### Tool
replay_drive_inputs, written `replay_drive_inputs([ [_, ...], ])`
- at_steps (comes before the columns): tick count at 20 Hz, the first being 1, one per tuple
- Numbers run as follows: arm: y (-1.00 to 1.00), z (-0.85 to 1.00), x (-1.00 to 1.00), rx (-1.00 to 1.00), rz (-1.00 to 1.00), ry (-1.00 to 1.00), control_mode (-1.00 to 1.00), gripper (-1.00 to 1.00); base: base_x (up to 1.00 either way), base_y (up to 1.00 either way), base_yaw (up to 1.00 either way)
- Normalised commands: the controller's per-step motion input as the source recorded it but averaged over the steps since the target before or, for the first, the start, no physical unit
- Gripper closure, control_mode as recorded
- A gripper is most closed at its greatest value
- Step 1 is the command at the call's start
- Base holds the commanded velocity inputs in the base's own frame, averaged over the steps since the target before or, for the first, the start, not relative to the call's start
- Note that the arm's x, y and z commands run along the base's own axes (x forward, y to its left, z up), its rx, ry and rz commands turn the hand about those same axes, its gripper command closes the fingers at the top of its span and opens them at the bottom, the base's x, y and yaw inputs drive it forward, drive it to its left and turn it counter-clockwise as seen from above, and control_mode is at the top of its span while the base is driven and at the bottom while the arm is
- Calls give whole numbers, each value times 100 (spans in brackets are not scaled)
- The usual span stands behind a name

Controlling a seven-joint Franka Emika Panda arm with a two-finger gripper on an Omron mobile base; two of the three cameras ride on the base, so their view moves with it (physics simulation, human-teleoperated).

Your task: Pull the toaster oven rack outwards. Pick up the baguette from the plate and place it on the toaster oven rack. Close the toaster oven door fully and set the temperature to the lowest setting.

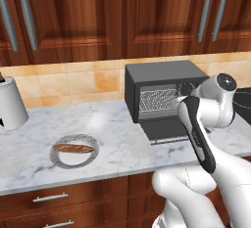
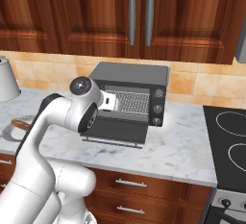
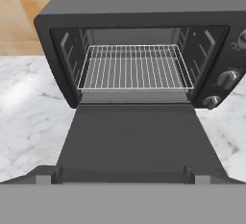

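One baguette [image 1: 73, 148] lies on the plate [image 1: 58, 159].

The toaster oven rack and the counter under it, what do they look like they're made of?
The toaster oven rack looks like thin silvery metal wire, a grid of fine bars you can see through. The counter looks like polished white marble with grey veins, though it could be an imitation.

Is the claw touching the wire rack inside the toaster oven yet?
Apart. In the hand view the silvery wire-mesh rack sits inside the dark grey boxy toaster oven, and the whole lowered dark grey door lies between it and the camera on the hand.
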Motion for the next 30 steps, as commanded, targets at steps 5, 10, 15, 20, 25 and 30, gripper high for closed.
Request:
replay_drive_inputs([
  [5,0,-19,9,0,0,0,-100,-100,0,0,0],
  [10,0,-16,19,0,0,0,-100,-100,0,0,0],
  [15,0,-10,25,0,0,0,-100,-100,0,0,0],
  [20,0,-10,26,0,0,0,-100,-100,0,0,0],
  [25,-3,-7,23,0,0,0,-100,-100,0,0,0],
  [30,-7,-13,21,0,0,0,-100,-100,0,0,0],
])
